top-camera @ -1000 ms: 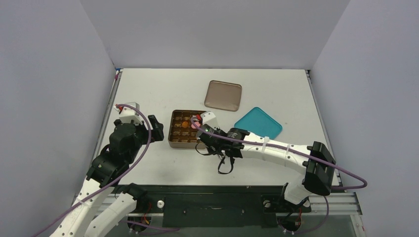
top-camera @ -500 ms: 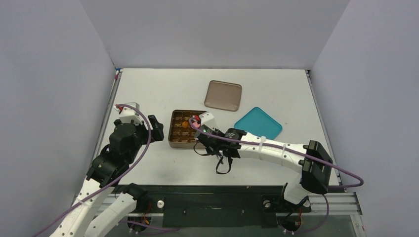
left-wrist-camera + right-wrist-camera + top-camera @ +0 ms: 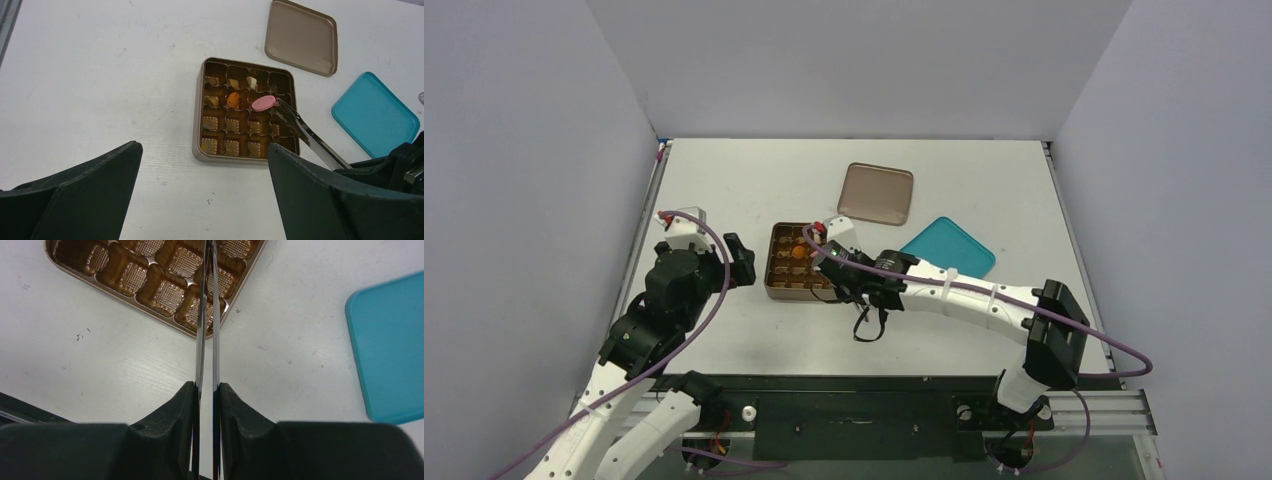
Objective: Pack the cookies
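The pink cookie [image 3: 263,103] is pinched flat at the tips of a pair of metal tweezers [image 3: 310,137], over the second row of the square gridded tin [image 3: 245,158], towards its right side; whether it touches the tin cannot be told. One cell to its left in the left wrist view, the orange cookie [image 3: 233,99] lies inside its compartment. Small cream pieces [image 3: 252,82] sit in the top row and in the leftmost cell of the second row. The two lower rows show only their gridded bottoms.

The right hand [image 3: 205,390] is squeezed nearly closed on the two blades of the tweezers, which reach out from between its fingers across the tin's near right corner. The left hand [image 3: 203,146] hangs above the desk [image 3: 100,75] on the tin's left, spread as wide as it goes and holding nothing.

The tin's tan lid [image 3: 301,37] lies beyond the tin, and the teal plate [image 3: 375,115] rests to the tin's right, both apart from it.
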`<action>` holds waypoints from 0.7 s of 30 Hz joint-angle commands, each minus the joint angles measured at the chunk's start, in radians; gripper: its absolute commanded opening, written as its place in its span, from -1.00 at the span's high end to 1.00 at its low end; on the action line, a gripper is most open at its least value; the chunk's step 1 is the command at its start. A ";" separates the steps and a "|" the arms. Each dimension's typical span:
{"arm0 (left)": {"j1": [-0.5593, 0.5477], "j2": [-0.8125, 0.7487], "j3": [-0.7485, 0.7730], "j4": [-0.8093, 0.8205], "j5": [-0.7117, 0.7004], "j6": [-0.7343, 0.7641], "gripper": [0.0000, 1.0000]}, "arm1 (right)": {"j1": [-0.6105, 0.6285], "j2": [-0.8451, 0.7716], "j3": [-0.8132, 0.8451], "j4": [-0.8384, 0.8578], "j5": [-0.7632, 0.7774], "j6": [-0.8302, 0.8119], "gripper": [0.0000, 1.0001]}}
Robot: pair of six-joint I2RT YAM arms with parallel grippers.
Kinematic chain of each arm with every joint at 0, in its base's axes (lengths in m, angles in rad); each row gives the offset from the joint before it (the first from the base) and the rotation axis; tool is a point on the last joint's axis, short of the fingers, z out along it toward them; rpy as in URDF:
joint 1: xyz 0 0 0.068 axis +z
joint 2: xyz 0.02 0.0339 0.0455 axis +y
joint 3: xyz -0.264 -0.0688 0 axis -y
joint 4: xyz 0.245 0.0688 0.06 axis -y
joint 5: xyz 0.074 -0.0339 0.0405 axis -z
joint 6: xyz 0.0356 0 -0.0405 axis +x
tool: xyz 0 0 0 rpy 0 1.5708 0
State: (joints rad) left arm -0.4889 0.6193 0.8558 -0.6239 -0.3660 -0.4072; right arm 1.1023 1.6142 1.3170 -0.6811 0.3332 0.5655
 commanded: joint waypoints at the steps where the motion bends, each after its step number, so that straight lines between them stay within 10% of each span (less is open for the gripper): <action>1: 0.004 -0.003 0.008 0.046 -0.002 0.005 -0.93 | -0.022 -0.009 0.063 0.038 0.035 -0.007 0.63; 21: 0.004 -0.001 0.007 0.046 -0.008 0.005 -0.93 | -0.055 -0.011 0.084 0.044 0.028 -0.015 0.63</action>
State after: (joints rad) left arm -0.4889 0.6193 0.8558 -0.6239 -0.3660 -0.4072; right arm 1.0584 1.6360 1.3701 -0.6666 0.3328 0.5583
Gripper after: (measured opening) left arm 0.968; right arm 0.188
